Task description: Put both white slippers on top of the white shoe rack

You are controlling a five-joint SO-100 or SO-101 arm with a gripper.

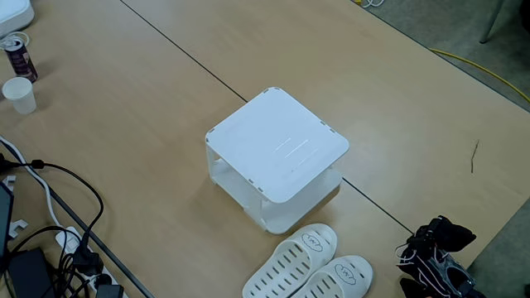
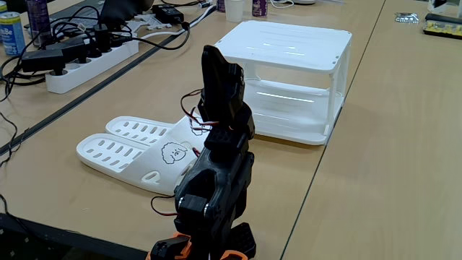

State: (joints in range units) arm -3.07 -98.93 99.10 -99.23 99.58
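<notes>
The white shoe rack stands mid-table with its flat top bare. Both white slippers lie side by side on the table in front of the rack. In the other fixed view they are the near slipper and the far slipper, with a small black face drawing on the near one. My black arm is folded beside them, apart from both. The gripper points upward, looks shut, and holds nothing.
A drink can and a paper cup stand at the far left. Cables and a power strip crowd that side of the table. The table edge runs close to the arm's base, with a yellow cable on the floor beyond.
</notes>
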